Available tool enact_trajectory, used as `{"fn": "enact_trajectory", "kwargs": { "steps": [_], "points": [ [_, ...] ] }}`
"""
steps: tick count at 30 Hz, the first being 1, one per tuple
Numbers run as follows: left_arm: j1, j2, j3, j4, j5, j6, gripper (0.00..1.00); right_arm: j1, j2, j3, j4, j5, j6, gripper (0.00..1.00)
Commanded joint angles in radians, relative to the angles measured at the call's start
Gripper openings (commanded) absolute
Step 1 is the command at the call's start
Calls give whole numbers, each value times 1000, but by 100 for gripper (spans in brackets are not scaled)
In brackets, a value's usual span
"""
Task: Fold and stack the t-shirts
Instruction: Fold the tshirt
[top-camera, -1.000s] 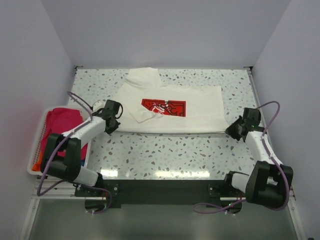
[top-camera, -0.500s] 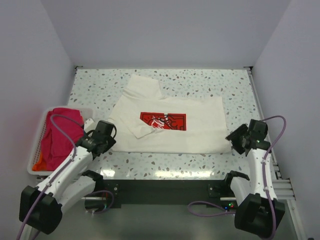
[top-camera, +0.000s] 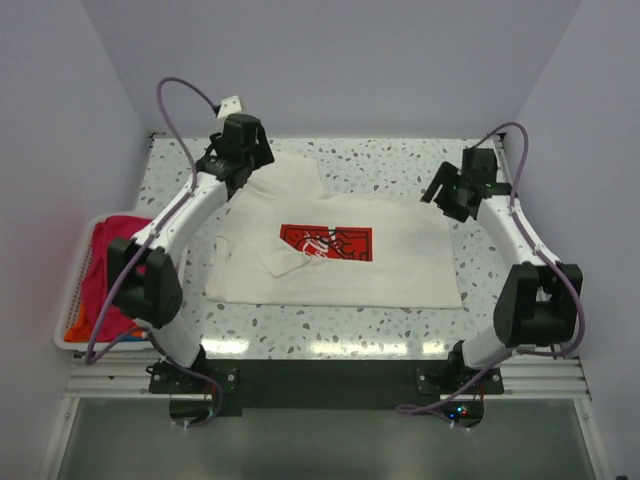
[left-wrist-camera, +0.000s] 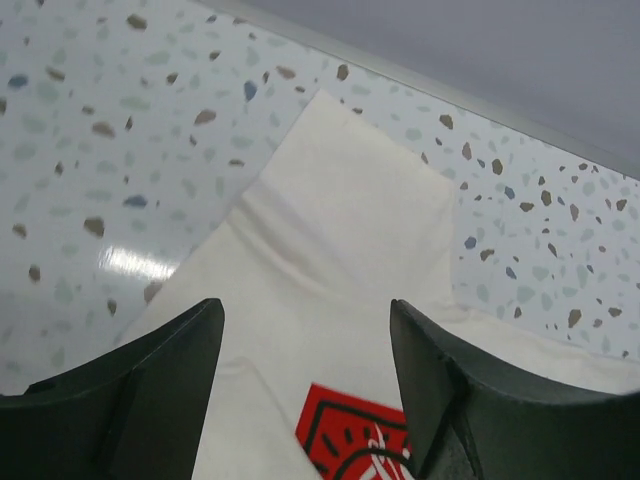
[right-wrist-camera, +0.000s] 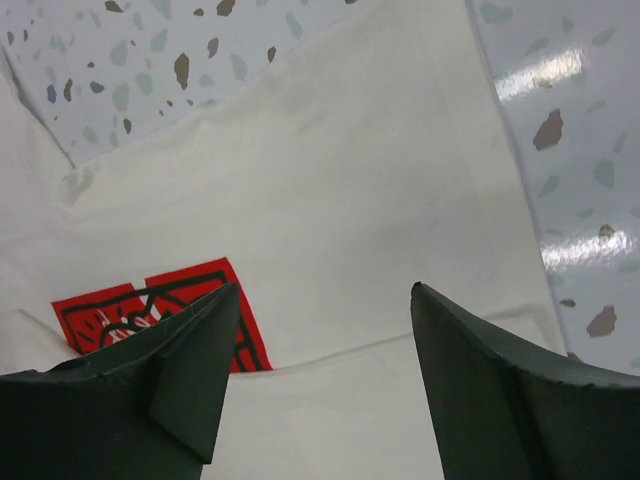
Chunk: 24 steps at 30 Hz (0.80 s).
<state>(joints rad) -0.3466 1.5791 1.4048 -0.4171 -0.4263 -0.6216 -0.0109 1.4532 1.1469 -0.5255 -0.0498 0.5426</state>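
A white t-shirt (top-camera: 340, 265) with a red print (top-camera: 327, 241) lies spread flat across the middle of the table, one sleeve folded in at the left. My left gripper (top-camera: 236, 168) hangs open above its far left part, near the sleeve (top-camera: 290, 170). In the left wrist view, the left gripper (left-wrist-camera: 305, 305) has only shirt cloth (left-wrist-camera: 340, 220) below the gap. My right gripper (top-camera: 448, 196) is open over the far right corner. The right wrist view shows the right gripper (right-wrist-camera: 323, 290) above the shirt (right-wrist-camera: 350, 170) and a fold line, holding nothing.
A white basket (top-camera: 68, 300) with red and pink clothing (top-camera: 118, 250) stands at the table's left edge. Walls close the table at the back and on both sides. The speckled tabletop (top-camera: 400, 155) shows beyond the shirt.
Both grippers opened and let go of the shirt's near edge. Both arms then swung from the near side to the far side. The shirt now lies closer to the front.
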Motion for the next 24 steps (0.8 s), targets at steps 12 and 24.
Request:
{"fn": "enact_trajectory", "kwargs": {
  "steps": [12,24],
  "points": [
    [147,856,799,156,238,514,72,-3,418,309,123,91,-121,62],
    [155,1022,807,301,379,444,70,-8,415,237,177,192,-141,62]
  ]
}}
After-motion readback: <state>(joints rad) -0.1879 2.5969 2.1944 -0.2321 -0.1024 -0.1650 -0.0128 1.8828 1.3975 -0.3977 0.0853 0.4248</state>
